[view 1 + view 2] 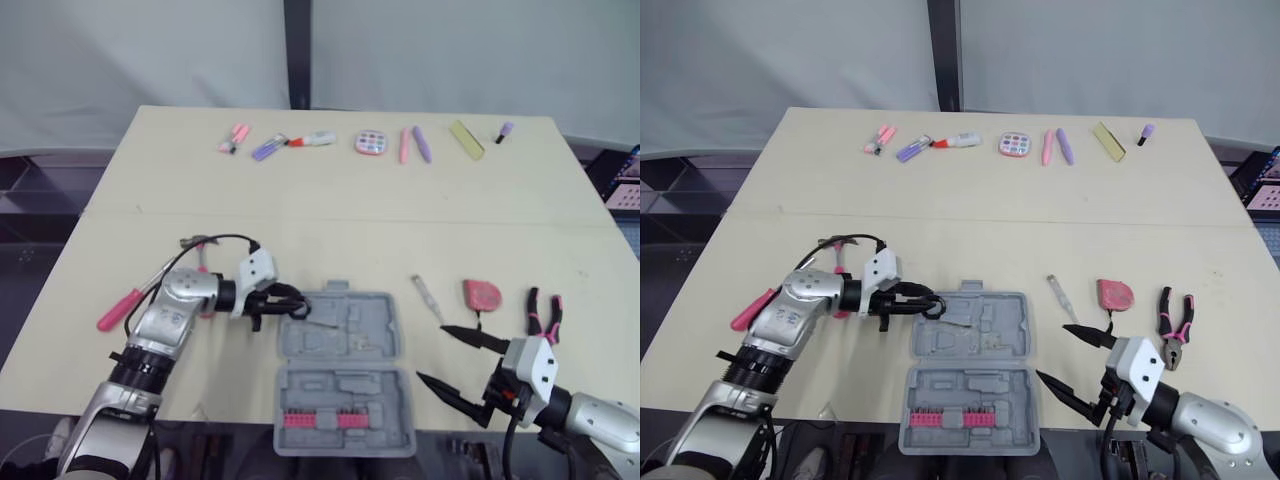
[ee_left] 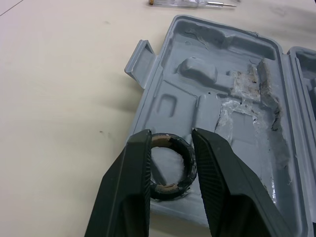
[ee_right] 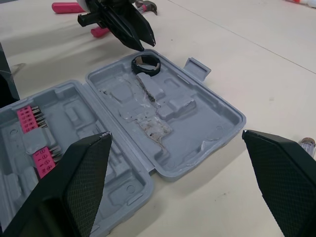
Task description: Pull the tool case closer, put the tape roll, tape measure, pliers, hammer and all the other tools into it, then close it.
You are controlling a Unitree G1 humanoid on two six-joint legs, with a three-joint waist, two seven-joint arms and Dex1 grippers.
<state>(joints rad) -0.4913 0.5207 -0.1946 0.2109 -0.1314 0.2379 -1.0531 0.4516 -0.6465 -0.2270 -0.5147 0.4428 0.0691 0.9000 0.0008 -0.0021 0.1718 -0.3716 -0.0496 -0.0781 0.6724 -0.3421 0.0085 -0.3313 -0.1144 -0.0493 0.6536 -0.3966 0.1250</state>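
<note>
**A:** Where's the tape roll?

**B:** Lying flat in the upper-left corner of the open tool case, bottom centre of the frame. The left end effector is right at it, narrowly parted and not clamping, I'd say.

**A:** And next?

**B:** The right end effector gapes wide, lower right. The pliers lie just up-right of it on the desk, handles pointing up-frame. The right arm is nearer.

Grey tool case lies open at the bench's near edge, black tape roll inside its left rim. Hammer lies left; tape measure, pliers right.
</note>
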